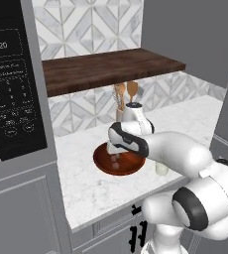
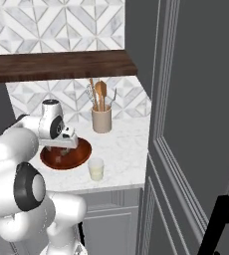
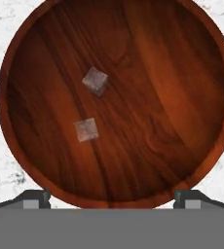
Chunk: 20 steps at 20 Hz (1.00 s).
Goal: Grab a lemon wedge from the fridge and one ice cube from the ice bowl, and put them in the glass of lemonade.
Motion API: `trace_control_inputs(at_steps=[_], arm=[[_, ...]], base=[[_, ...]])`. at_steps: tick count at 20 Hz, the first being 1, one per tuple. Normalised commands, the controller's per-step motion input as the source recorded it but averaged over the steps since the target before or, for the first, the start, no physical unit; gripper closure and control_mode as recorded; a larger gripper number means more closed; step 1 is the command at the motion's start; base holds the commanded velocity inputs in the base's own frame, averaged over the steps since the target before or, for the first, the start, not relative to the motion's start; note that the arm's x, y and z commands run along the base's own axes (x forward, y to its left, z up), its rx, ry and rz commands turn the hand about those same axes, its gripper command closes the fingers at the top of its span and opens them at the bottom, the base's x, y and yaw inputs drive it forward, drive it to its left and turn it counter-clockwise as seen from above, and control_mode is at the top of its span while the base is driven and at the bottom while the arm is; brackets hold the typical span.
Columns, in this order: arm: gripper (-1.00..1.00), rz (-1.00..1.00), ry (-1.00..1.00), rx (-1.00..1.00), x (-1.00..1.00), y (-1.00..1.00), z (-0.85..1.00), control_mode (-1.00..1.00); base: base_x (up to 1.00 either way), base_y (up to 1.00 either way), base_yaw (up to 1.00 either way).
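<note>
We see a white marbled surface (image 1: 91, 191) set in a corner of the kitchen, backed by a wall of grey-and-white geometric tile (image 1: 86, 20) with a dark wooden shelf (image 1: 106, 69) above it. To the left stands a black microwave panel (image 1: 12, 84); below the surface are light grey cabinets (image 2: 111, 224). On the right rises the dark grey fridge (image 2: 196, 124), its door filling that side of the right base view.

The ice bowl (image 1: 103, 166) sits on the surface, and the claw (image 3: 112, 197) hangs directly over it with its jaws spread wide, nothing between them. Two ice cubes lie apart inside the bowl, left of its middle in the hand view: one ice cube (image 3: 95, 80) farther from the fingertips, a second cube (image 3: 86, 130) nearer them.

The glass of lemonade (image 2: 96, 169) stands just beside the bowl, toward the fridge. Behind them, against the tile, is a beige crock (image 2: 101, 119) holding wooden spoons.
</note>
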Motion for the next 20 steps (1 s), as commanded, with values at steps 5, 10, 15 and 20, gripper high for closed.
trace_control_inputs(at_steps=[5, 10, 15, 20], arm=[[-1.0, 0.09, -0.01, 0.01, 0.41, 0.0, -0.33, -1.0], [-1.0, 0.03, 0.0, 0.0, -0.02, 0.0, -0.3, -1.0], [-1.0, 0.0, 0.0, 0.0, 0.0, 0.06, -0.13, -1.0], [-1.0, 0.0, 0.0, 0.0, 0.0, 0.07, -0.06, -1.0]], base=[[0.0, 0.0, 0.0], [0.0, 0.0, 0.0], [0.0, 0.0, 0.0], [0.0, 0.0, 0.0]])
